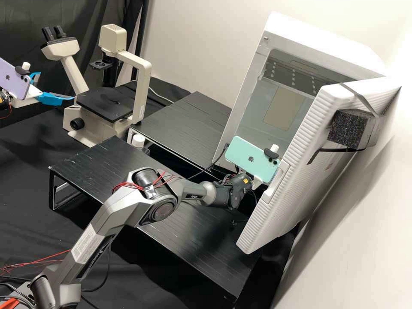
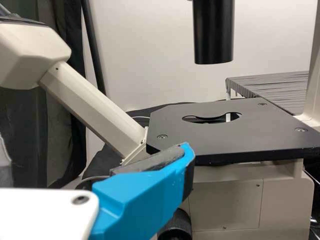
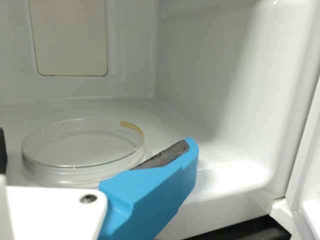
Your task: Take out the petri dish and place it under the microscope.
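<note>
Near front edge of glossy white chamber floor (image 3: 172, 132), clear round petri dish (image 3: 82, 145), my blue-fingered white right pincer (image 1: 256, 183) by it, fingers wide apart, gripping nothing

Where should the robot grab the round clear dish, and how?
Probably by its side wall: bring the claw in level through the front of the white box, one finger on each side. The dish lies flat and is shallow, so squeeze gently across it.

White cabinet floor (image 3: 169, 122) — petri dish (image 3: 82, 150)
</note>
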Robot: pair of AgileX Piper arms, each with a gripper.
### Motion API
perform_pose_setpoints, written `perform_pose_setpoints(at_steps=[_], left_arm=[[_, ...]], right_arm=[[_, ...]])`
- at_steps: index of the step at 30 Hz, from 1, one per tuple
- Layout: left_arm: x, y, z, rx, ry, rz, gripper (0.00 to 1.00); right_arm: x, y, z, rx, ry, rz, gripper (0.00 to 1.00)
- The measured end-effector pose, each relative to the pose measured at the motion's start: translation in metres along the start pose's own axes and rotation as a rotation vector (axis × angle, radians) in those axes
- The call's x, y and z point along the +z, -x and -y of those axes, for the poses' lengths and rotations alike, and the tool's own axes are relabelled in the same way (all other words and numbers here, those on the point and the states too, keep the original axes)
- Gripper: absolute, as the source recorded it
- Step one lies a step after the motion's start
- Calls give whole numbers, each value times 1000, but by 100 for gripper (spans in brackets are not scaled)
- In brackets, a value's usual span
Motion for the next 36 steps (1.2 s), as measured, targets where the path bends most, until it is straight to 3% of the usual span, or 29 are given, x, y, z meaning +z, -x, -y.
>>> perform_pose_setpoints(at_steps=[36], left_arm=[[0, 0, 0, 0, 0, 0, 100]], right_arm=[[4, -2, 4, -8, -3, 8, 0]])
